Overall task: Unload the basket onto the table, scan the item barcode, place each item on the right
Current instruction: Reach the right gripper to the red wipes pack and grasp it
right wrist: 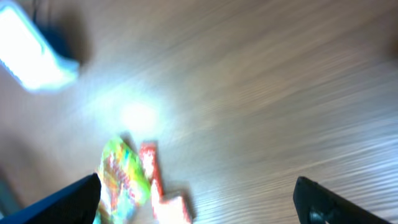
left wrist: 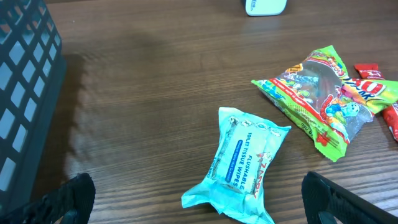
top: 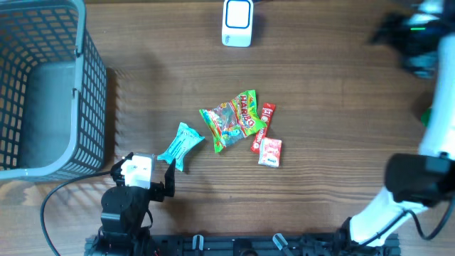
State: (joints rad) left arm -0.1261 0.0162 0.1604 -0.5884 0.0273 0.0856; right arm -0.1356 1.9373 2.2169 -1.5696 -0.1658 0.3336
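Several packets lie mid-table: a teal wipes pack (top: 181, 146) (left wrist: 244, 163), a green gummy bag (top: 231, 119) (left wrist: 317, 99) (right wrist: 121, 177), a red bar (top: 263, 126) (right wrist: 149, 168) and a small red-and-white packet (top: 270, 151) (right wrist: 174, 208). The white scanner (top: 237, 23) (left wrist: 265, 6) (right wrist: 31, 53) stands at the far edge. My left gripper (top: 144, 174) (left wrist: 200, 202) is open, low, just short of the wipes pack's near end. My right gripper (top: 416, 35) (right wrist: 199, 199) is open and empty, high at the far right, blurred by motion.
A grey mesh basket (top: 92, 107) (left wrist: 25, 93) fills the left side of the table. The right arm's white link (top: 398, 206) crosses the near right corner. Bare wood lies between the packets and the scanner.
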